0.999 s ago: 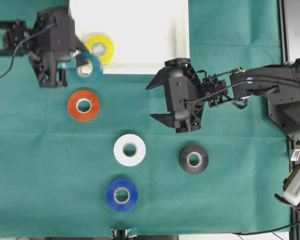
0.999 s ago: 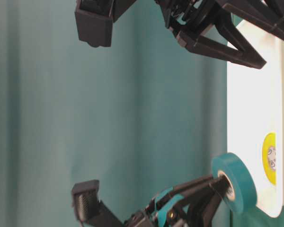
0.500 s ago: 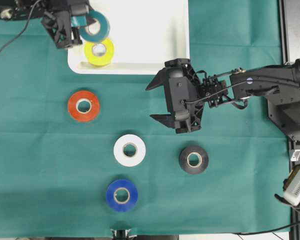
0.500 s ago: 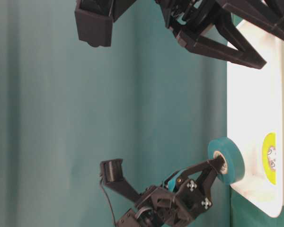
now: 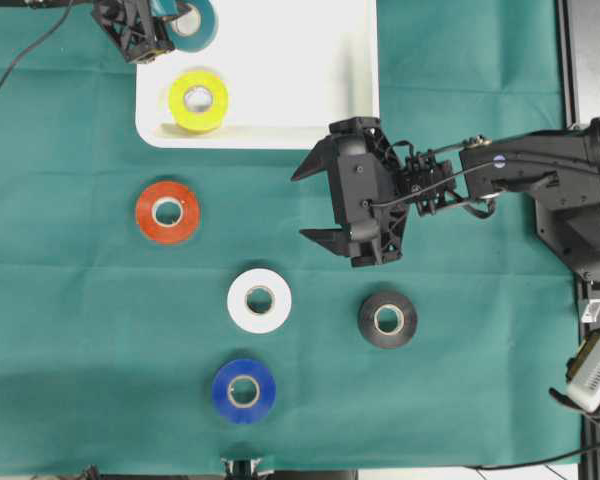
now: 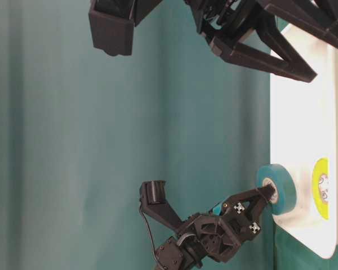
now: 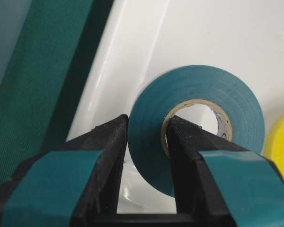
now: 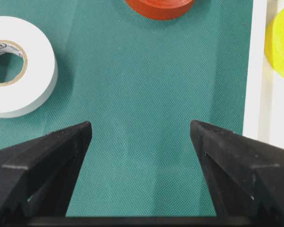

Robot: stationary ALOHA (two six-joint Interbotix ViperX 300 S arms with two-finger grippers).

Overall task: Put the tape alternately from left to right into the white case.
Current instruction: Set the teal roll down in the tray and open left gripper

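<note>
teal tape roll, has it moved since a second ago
Yes. In the overhead view the teal tape roll, clamped in the left gripper, has gone up-frame from beside the yellow roll to over the white case, beyond it.

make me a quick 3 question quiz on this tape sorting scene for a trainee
1. True or false: the left pincer is shut on the teal roll.
2. Which roll already lies in the white case? A red, B yellow, C black
3. Fill in: the right pincer is ___ and holds nothing.

Key
1. True: one finger goes through the core, the other presses on the outside.
2. B, the yellow roll.
3. open
</note>
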